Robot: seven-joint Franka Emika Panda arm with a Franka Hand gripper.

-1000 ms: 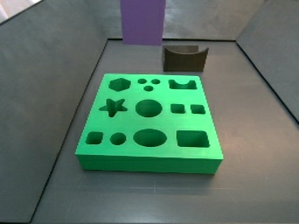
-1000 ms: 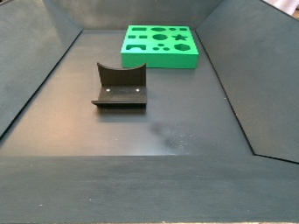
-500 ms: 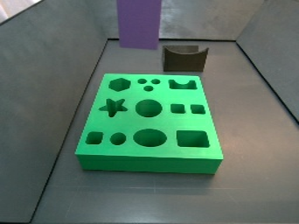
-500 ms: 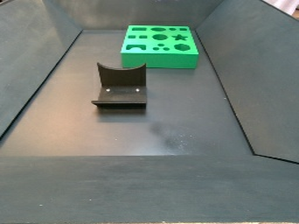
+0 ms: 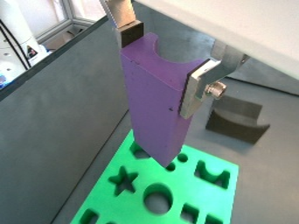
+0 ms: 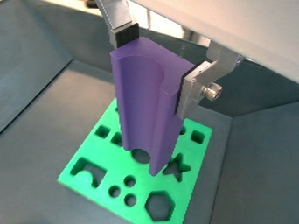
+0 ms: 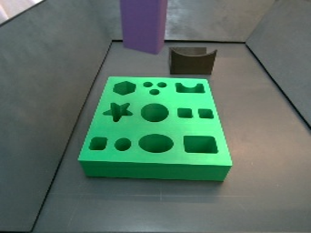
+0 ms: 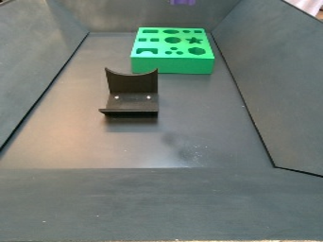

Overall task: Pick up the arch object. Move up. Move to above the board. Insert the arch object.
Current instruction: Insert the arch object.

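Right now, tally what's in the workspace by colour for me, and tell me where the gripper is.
Purple: 1, the arch object, held upright in the gripper above the board.
Green: 1, the board.
Dark brown: 1, the fixture on the floor, apart from the board.
Total: 3

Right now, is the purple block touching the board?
Apart. In a side view the purple block hangs with its lower end above the floor behind the board. In a wrist view the gripper has its jaws clamped on it.
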